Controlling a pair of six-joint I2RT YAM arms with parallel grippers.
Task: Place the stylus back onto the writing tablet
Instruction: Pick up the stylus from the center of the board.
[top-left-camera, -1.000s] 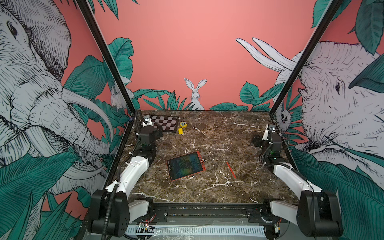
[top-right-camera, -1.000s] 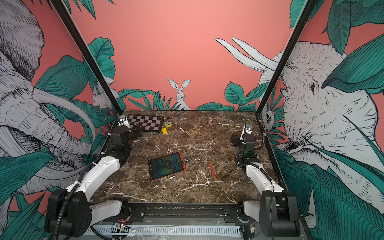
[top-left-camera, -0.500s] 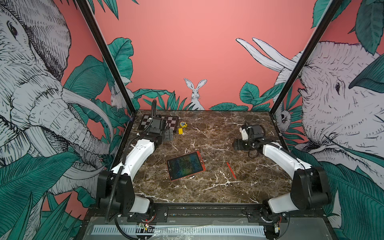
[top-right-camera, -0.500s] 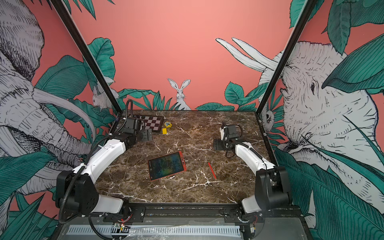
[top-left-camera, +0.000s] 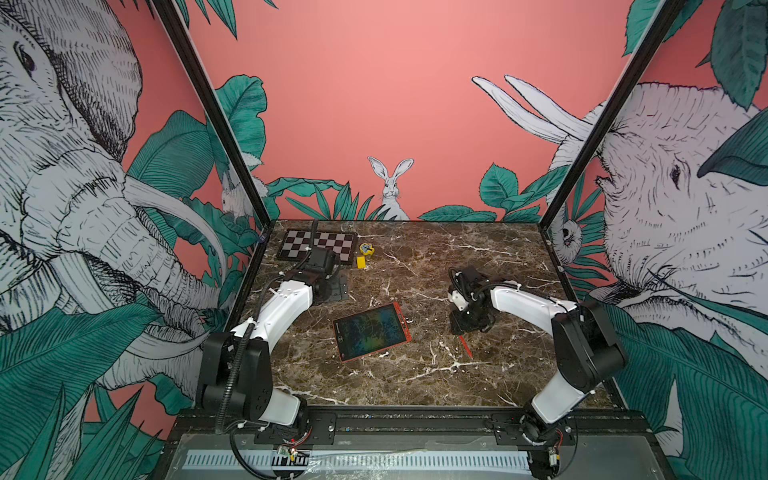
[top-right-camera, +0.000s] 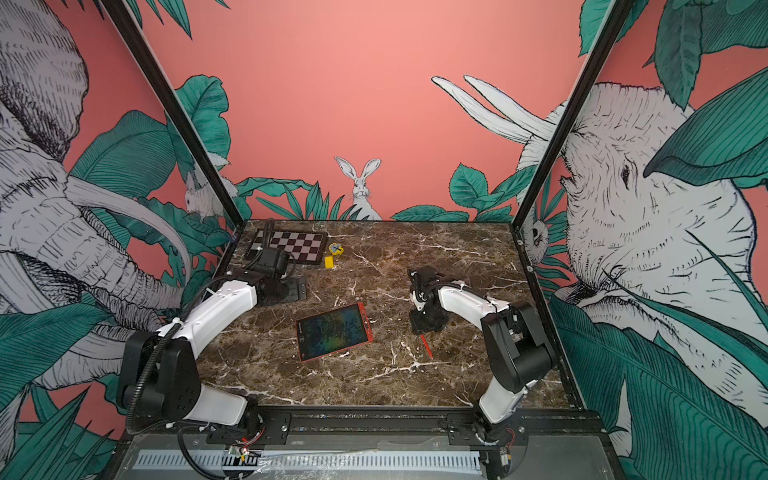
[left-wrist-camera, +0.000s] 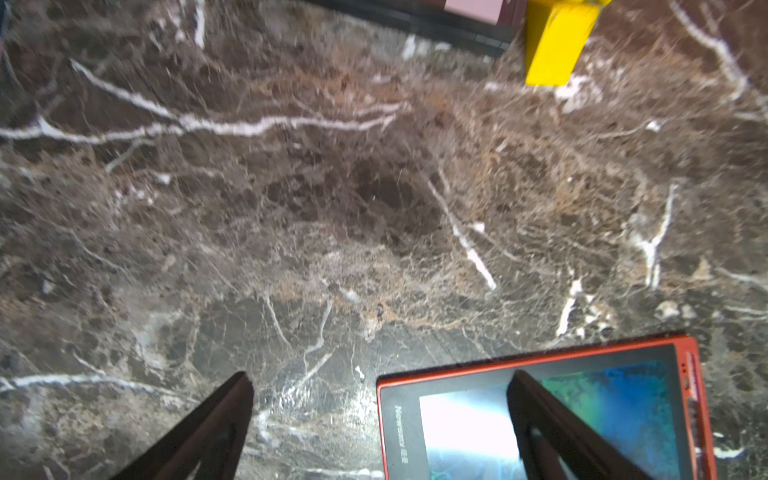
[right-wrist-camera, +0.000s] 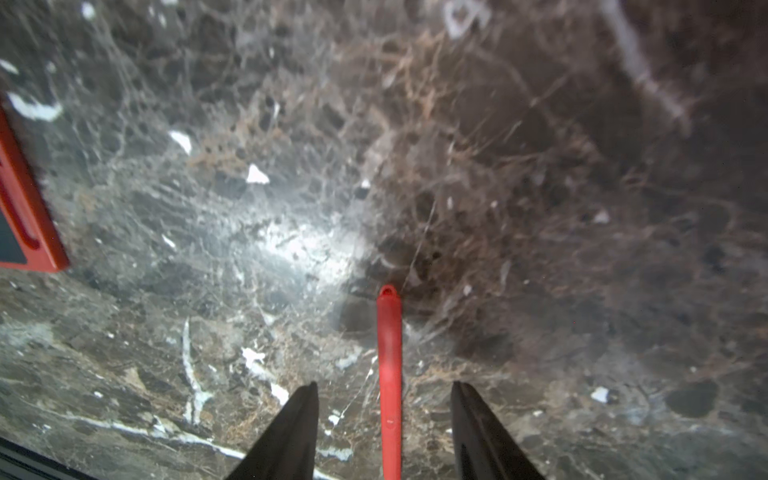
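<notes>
The stylus (top-left-camera: 466, 347) (top-right-camera: 427, 347), a thin red stick, lies flat on the marble to the right of the writing tablet (top-left-camera: 371, 332) (top-right-camera: 333, 331), apart from it. My right gripper (top-left-camera: 461, 328) is low over the stylus's far end. In the right wrist view the stylus (right-wrist-camera: 390, 374) runs between the open fingers of this gripper (right-wrist-camera: 384, 384), with a gap on each side. My left gripper (top-left-camera: 336, 289) hovers open behind the tablet's far left corner. In the left wrist view that gripper (left-wrist-camera: 380, 375) has one finger over the tablet's red frame (left-wrist-camera: 540, 357).
A black-and-white chessboard (top-left-camera: 318, 243) lies at the back left. Beside it are a small yellow block (top-left-camera: 360, 262) (left-wrist-camera: 555, 45) and a yellow round object (top-left-camera: 366, 248). The tablet's red edge (right-wrist-camera: 25, 208) shows in the right wrist view. Walls enclose three sides of the table.
My right arm has swung in from the right wall and come down over the stylus, its jaws narrowing. My left arm has reached forward from the chessboard side toward the tablet.
</notes>
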